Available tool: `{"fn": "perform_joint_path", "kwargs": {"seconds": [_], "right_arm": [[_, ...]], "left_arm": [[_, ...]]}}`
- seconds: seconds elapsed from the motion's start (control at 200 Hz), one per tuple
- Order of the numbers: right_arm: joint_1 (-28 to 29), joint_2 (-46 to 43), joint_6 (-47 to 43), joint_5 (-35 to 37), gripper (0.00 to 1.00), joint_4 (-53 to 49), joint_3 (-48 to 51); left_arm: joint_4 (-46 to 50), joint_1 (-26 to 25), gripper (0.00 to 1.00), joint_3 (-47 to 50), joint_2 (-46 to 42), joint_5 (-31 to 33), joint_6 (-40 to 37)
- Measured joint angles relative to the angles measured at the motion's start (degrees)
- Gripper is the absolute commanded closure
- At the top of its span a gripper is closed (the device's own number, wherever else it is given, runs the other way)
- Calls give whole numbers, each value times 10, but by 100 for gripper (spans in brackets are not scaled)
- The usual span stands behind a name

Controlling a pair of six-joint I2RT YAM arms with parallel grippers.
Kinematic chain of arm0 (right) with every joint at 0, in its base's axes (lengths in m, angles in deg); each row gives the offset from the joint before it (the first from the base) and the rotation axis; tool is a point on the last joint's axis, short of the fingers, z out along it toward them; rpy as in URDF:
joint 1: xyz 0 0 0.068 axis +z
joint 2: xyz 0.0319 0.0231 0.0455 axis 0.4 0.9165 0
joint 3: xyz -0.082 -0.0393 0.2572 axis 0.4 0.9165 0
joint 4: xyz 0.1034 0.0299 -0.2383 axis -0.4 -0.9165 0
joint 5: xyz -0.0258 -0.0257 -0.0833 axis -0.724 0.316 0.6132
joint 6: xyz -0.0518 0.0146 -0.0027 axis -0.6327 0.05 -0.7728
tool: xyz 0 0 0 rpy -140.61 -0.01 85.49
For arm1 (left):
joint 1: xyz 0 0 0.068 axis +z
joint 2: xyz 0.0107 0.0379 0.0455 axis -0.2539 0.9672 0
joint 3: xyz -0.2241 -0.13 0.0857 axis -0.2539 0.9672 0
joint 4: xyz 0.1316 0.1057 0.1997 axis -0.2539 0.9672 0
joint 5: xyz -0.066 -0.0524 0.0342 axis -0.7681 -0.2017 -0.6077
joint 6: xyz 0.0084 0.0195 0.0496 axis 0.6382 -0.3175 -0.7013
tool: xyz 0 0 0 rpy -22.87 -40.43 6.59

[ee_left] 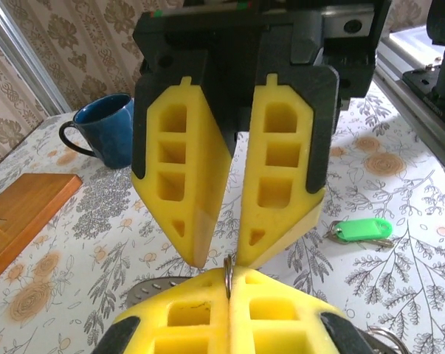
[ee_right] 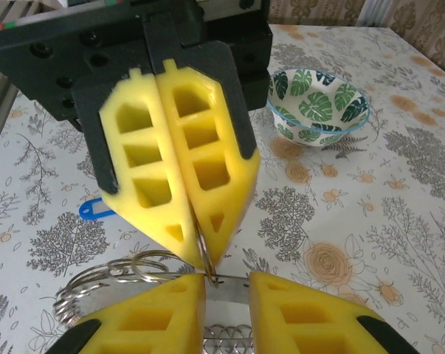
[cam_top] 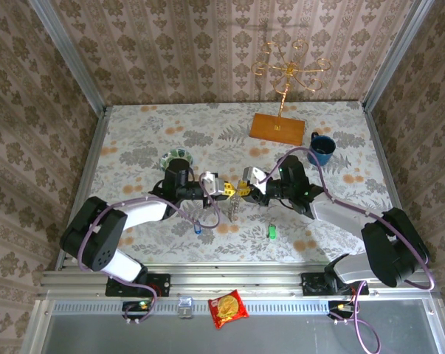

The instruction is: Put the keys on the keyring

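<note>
Seen from above, left gripper (cam_top: 226,189) and right gripper (cam_top: 244,189) meet at the keyring (cam_top: 235,208), blue key (cam_top: 198,228) and green key (cam_top: 271,232) lying loose on the table (cam_top: 340,147). Left wrist camera: pads (ee_left: 185,313) pinched tight on the ring's edge. Right wrist camera: jaws slightly parted.

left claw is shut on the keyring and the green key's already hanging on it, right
Not quite. The left claw is shut on the keyring, but the green key is not hanging on it. It lies on the table, apart from the ring, as the left wrist view shows.
</note>
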Motion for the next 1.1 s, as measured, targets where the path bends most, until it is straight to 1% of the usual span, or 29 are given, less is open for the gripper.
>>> {"fn": "perform_joint_path", "kwargs": {"seconds": [0.16, 0.31, 0.495, 0.62, 1.1], "right_arm": [[-1, 0, 10, 0, 77, 21, 6], [-1, 1, 19, -1, 77, 35, 6], [-1, 22, 23, -6, 80, 42, 6], [-1, 29, 28, -13, 82, 43, 6], [-1, 30, 38, -25, 81, 67, 6]], "left_arm": [[-55, 6, 100, 13, 10, -9, 37], [-87, 7, 100, 15, 19, -15, 58], [-125, 12, 100, 21, 29, -20, 81], [-142, 13, 100, 23, 36, -26, 92], [-156, 17, 100, 23, 39, -41, 101]]}}
